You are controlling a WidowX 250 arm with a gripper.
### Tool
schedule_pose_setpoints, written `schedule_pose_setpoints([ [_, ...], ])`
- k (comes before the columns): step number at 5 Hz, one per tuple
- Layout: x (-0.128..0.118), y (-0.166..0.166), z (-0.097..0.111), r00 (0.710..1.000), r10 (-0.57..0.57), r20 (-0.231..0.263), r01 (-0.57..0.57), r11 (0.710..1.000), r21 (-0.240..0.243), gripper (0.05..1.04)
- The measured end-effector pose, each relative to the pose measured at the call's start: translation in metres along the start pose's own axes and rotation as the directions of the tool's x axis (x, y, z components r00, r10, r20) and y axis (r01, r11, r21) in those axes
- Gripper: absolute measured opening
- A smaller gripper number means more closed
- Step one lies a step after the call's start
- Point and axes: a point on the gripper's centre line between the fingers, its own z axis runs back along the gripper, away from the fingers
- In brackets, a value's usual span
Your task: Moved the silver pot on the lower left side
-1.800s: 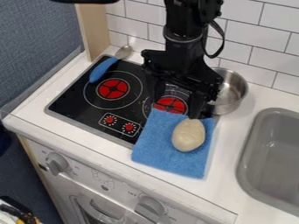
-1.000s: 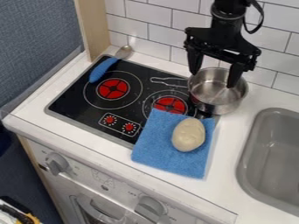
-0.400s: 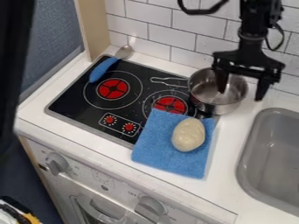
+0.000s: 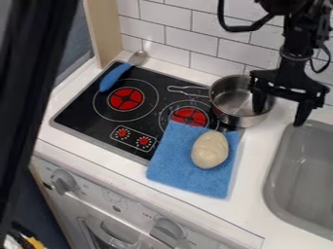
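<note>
The silver pot (image 4: 229,97) stands upright at the back right corner of the stove, partly on the white counter, its silver handle pointing left over the stove. My gripper (image 4: 278,115) hangs at the pot's right side, open, with the rim's right edge between its fingers. The left finger (image 4: 259,99) is over the pot's inside. Outside the pot, the right finger (image 4: 303,113) is near the sink's back edge. The left finger and the arm hide part of the pot's right side.
A blue cloth (image 4: 169,168) with a beige potato-like object (image 4: 210,150) on it overlaps the black stove (image 4: 84,109). A blue-handled spoon (image 4: 115,77) lies at the stove's back left. The grey sink (image 4: 305,170) is at right, and a tiled wall (image 4: 189,34) stands behind.
From in front of the pot, my gripper has moved back and right, over the pot, then further right and slightly down to the rim's right side. The pot has not moved.
</note>
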Motion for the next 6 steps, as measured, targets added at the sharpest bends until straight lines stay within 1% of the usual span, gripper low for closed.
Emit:
schedule_pose_setpoints([
  [1, -0.001, 0.003, -0.006, 1.000, 0.015, -0.007, -0.015, 1.000, 0.017, 0.749],
  [2, -0.001, 0.004, -0.009, 1.000, 0.013, -0.006, -0.013, 1.000, 0.027, 0.439],
  [3, -0.001, 0.005, -0.010, 1.000, 0.014, -0.008, -0.014, 0.999, 0.032, 0.201],
  [4, -0.002, 0.005, -0.009, 1.000, 0.013, -0.006, -0.012, 0.999, 0.037, 0.098],
  [5, -0.003, 0.006, 0.001, 1.000, 0.027, -0.006, -0.027, 0.999, 0.035, 0.084],
  [6, -0.004, 0.006, 0.051, 0.998, 0.016, 0.056, -0.017, 1.000, 0.006, 0.083],
])
